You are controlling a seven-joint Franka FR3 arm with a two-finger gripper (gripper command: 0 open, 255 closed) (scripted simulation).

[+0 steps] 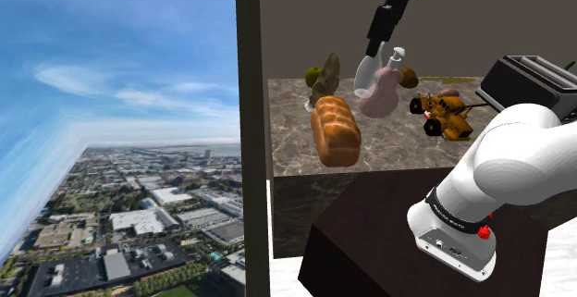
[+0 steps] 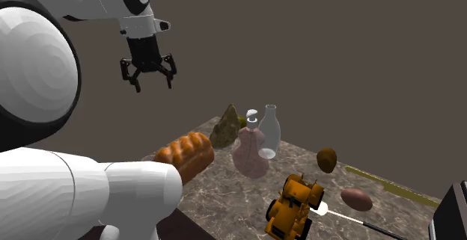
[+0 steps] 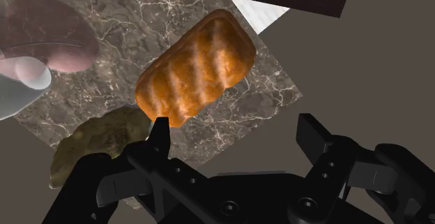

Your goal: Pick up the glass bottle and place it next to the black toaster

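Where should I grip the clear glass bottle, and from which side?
I'd grip the glass bottle by its narrow neck, coming down from above. It stands upright and widens below, and the pink pump bottle stands close beside it, crowding a side approach. The gripper is open.

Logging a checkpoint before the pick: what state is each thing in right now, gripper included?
gripper: open, empty, up in the air.
glass bottle: upright on the counter, not held.
pink pump bottle: upright beside the glass bottle.
bread loaf: lying on the counter.
toy loader: on its wheels.
toaster: upright, apart from the glass bottle.
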